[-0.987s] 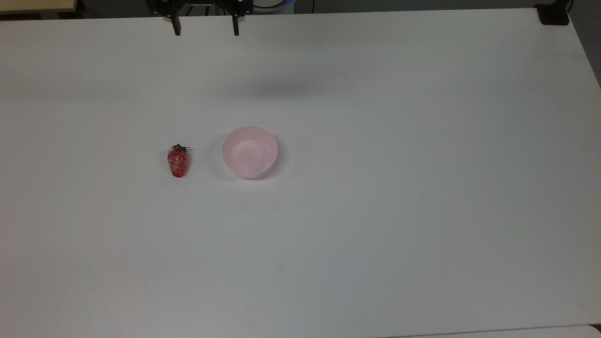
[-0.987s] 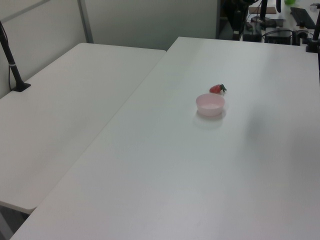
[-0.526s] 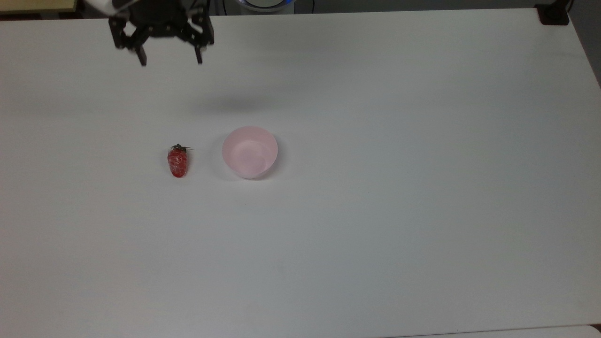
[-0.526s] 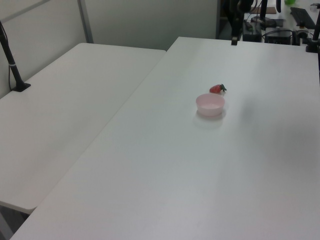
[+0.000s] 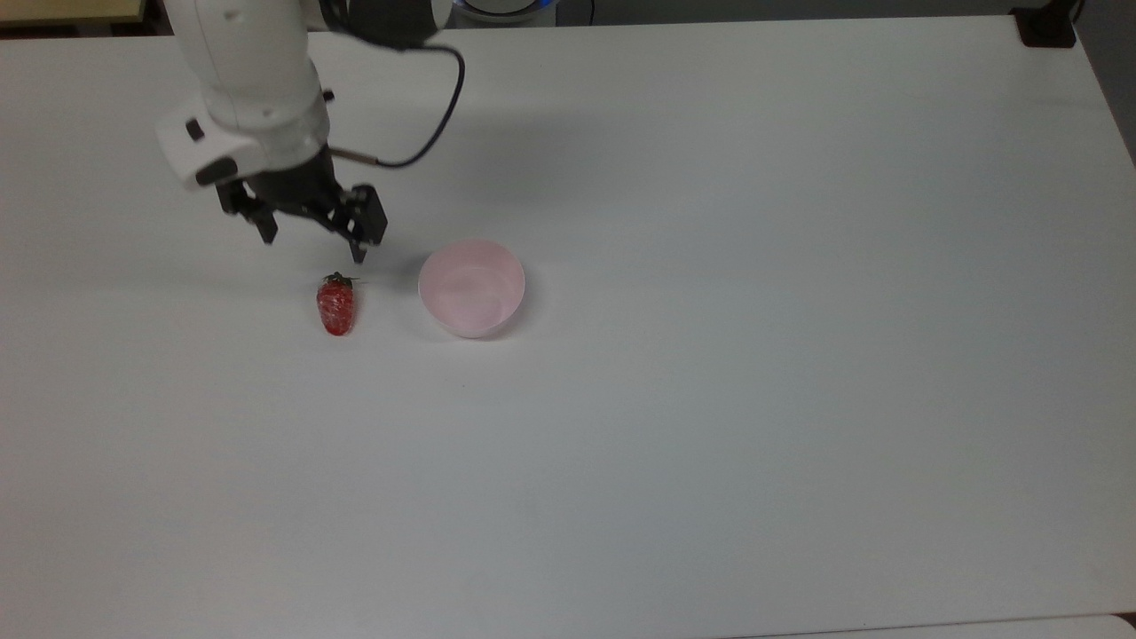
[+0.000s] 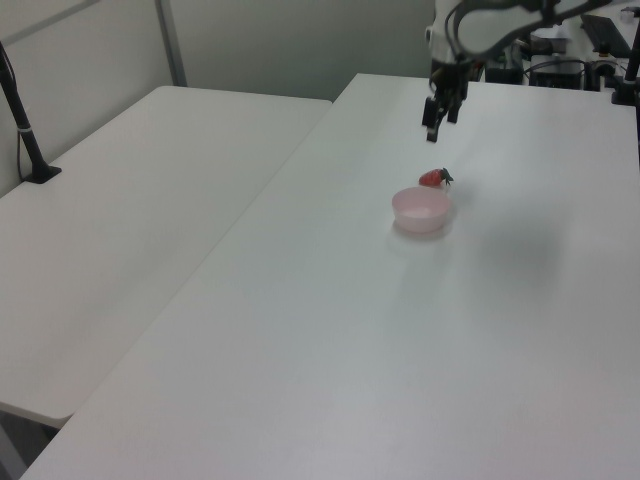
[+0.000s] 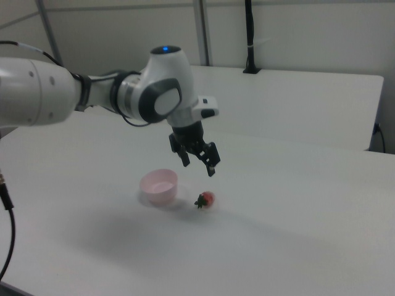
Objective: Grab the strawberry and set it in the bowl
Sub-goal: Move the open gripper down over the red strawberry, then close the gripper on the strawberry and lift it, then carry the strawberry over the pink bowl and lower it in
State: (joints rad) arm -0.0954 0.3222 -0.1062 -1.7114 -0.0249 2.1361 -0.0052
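Observation:
The red strawberry (image 5: 335, 305) with its green cap lies on the white table, just to the top view's left of the pale pink bowl (image 5: 472, 287). The bowl holds nothing. In the right view the strawberry (image 7: 206, 199) lies to the right of the bowl (image 7: 159, 185); in the left view the strawberry (image 6: 434, 178) sits just behind the bowl (image 6: 421, 209). My gripper (image 5: 312, 245) hangs open in the air above the table, a short way beyond the strawberry's cap end, with nothing between its fingers. It appears again in the right view (image 7: 197, 169) and the left view (image 6: 433, 126).
The white table (image 5: 710, 399) stretches wide around both objects. A second white table (image 6: 130, 230) adjoins it on the left view's left. A black post base (image 5: 1047, 27) stands at the top view's upper right corner. My white arm (image 5: 244, 80) reaches in from the top edge.
My gripper has come forward from the table's far edge and dropped lower, now hovering close to the strawberry. Strawberry and bowl have not moved.

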